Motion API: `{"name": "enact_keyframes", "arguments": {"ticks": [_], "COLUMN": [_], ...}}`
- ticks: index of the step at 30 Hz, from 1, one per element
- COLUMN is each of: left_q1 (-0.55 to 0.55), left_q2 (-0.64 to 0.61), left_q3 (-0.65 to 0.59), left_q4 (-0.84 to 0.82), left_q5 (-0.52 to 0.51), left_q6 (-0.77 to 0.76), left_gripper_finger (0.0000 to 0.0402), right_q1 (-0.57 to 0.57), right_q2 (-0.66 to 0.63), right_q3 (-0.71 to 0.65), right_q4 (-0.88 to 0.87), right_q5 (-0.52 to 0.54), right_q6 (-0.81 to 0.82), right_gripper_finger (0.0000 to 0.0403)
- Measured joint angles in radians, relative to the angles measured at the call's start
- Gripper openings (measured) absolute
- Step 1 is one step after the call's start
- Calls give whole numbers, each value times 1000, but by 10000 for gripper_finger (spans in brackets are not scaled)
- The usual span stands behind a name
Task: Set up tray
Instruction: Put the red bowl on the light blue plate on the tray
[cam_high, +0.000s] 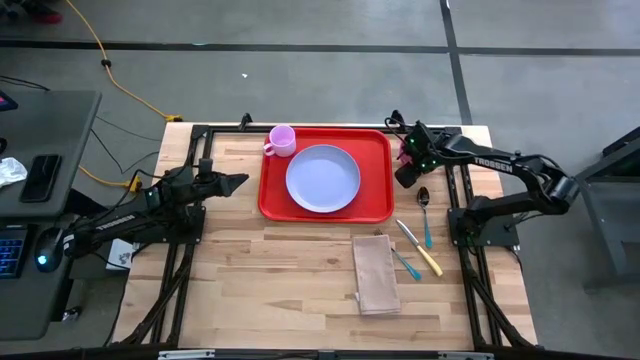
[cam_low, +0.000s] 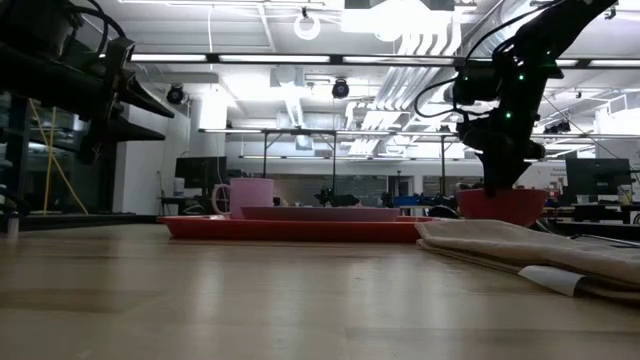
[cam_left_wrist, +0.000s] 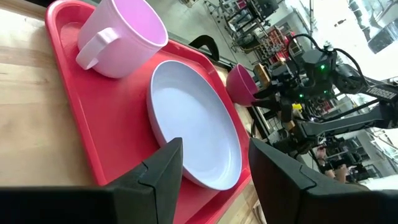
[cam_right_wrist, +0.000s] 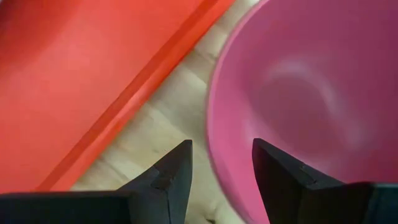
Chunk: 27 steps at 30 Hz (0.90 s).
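Your red tray (cam_high: 378, 180) lay flat at the far middle of the bench (cam_high: 280, 270), a wide rounded rectangle with a low raised rim. It carried a lavender plate (cam_high: 322, 178) and a pink mug (cam_high: 281, 141) in its far left corner. Your right claw (cam_right_wrist: 221, 171) hovered, fingers spread, over the rim of a magenta bowl (cam_right_wrist: 311, 93) just beside the tray's right edge. Your left claw (cam_left_wrist: 214, 168) waited spread, left of the tray.

Tray (cam_high: 378, 160): red. Plate (cam_high: 322, 179): lavender. Mug (cam_high: 281, 141): pink. Bowl (cam_right_wrist: 311, 93): magenta. Napkin (cam_high: 375, 273): tan. Desk (cam_high: 270, 270): light wood grain.
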Motion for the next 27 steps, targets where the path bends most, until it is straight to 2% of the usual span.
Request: {"name": "enact_keyframes", "arguments": {"ticks": [10, 27], "left_q1": [0, 0], "left_q2": [0, 0], "left_q3": [0, 0], "left_q4": [0, 1], "left_q5": [0, 1], "left_q6": [0, 0], "left_gripper_finger": [211, 211], "right_q1": [0, 0], "right_q2": [0, 0], "right_q3": [0, 0], "right_q4": [0, 0], "right_q5": [6, 7], "right_q6": [0, 49], "right_gripper_finger": [138, 91]}}
